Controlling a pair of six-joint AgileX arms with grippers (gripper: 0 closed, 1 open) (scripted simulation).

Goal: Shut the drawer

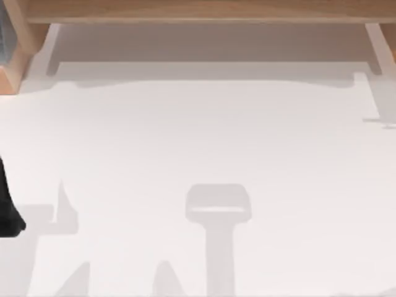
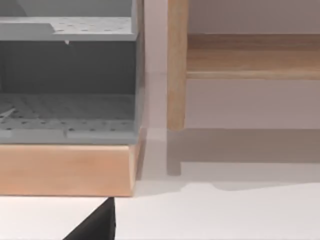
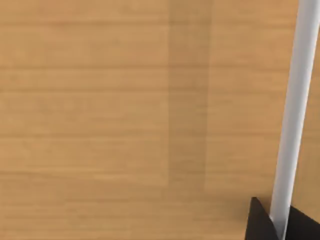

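Dark fingertips (image 3: 260,225) of the right gripper (image 3: 278,226) are around the drawer's thin light-grey bar handle (image 3: 295,100), one tip on each side, with light wood grain lying close behind. Over at the table's left edge the left gripper (image 2: 95,227) is hanging low above the white tabletop (image 1: 247,142), facing a grey perforated shelf unit (image 2: 65,100); its opening I cannot tell. At the table's far side a light wood rack is standing, its long axis running left to right.
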